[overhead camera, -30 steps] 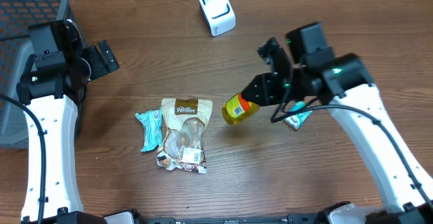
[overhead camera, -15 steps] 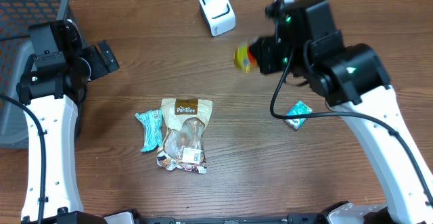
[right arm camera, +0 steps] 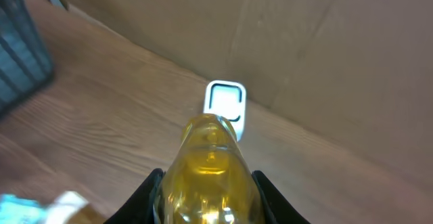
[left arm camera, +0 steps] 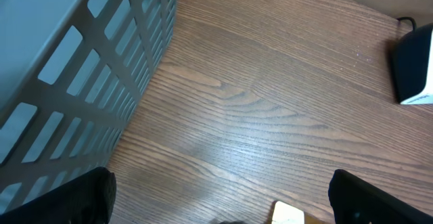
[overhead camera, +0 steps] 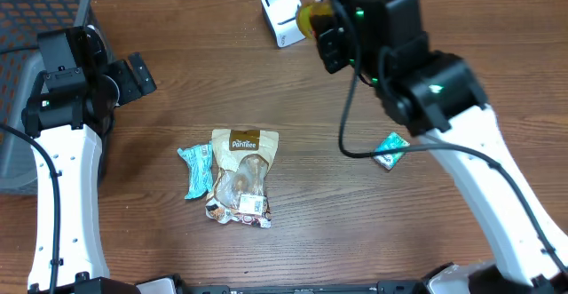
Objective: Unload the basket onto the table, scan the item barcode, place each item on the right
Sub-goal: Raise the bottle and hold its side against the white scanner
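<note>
My right gripper (overhead camera: 325, 26) is shut on a yellow bottle of golden liquid (overhead camera: 311, 16), held in the air at the back of the table. The bottle's end points at the white barcode scanner (overhead camera: 284, 14) and hangs just to its right. In the right wrist view the bottle (right arm camera: 212, 160) fills the space between the black fingers (right arm camera: 153, 191), with the scanner (right arm camera: 224, 104) straight ahead beyond it. No barcode shows on the bottle. My left gripper (overhead camera: 138, 75) stands open and empty at the far left, and its wrist view shows mostly bare wood between the fingertips (left arm camera: 81, 197).
A grey slatted basket (overhead camera: 35, 27) stands at the back left, close beside the left gripper (left arm camera: 220, 200). A beige snack bag (overhead camera: 241, 174) and a teal packet (overhead camera: 196, 168) lie mid-table. Another teal packet (overhead camera: 390, 149) lies at the right, under the right arm.
The right arm has carried the bottle from low over the middle of the table up and back, ending beside the scanner. The left arm has not moved.
</note>
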You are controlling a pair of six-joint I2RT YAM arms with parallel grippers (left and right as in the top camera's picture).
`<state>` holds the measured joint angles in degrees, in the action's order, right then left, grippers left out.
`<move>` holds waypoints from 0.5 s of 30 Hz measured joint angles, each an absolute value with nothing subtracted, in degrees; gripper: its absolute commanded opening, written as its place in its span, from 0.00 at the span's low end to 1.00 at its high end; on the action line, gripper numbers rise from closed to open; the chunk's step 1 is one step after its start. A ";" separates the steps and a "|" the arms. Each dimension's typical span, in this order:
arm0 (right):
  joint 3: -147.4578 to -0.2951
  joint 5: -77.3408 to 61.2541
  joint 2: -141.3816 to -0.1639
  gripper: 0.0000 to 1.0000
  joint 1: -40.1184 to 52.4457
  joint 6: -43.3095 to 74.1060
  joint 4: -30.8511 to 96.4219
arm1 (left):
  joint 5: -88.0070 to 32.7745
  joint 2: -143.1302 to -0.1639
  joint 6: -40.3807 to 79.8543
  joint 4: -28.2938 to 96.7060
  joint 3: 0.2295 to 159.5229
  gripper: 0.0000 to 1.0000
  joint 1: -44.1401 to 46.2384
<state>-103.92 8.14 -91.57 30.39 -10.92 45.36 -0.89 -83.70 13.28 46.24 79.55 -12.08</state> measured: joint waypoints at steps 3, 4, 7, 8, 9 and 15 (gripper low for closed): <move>-103.92 11.09 -94.52 0.04 31.46 -15.70 42.74 | -0.89 -83.70 13.28 46.26 79.55 0.99 -12.08; -103.92 11.88 -95.61 0.04 31.75 -17.47 41.74 | -0.89 -83.70 13.28 46.26 79.55 0.99 -12.08; -103.92 13.50 -98.67 0.04 32.27 -22.11 38.59 | -0.89 -83.70 13.28 46.26 79.55 1.00 -12.08; -103.92 13.91 -99.68 0.04 32.29 -23.66 37.23 | -0.89 -83.70 13.28 46.26 79.55 0.99 -12.08; -103.92 14.20 -100.57 0.04 32.29 -25.02 36.18 | -0.89 -83.70 13.28 46.26 79.55 1.00 -12.08; -103.90 17.15 -107.20 0.04 32.29 -33.36 26.06 | -0.89 -83.70 13.28 46.24 79.55 1.00 -12.08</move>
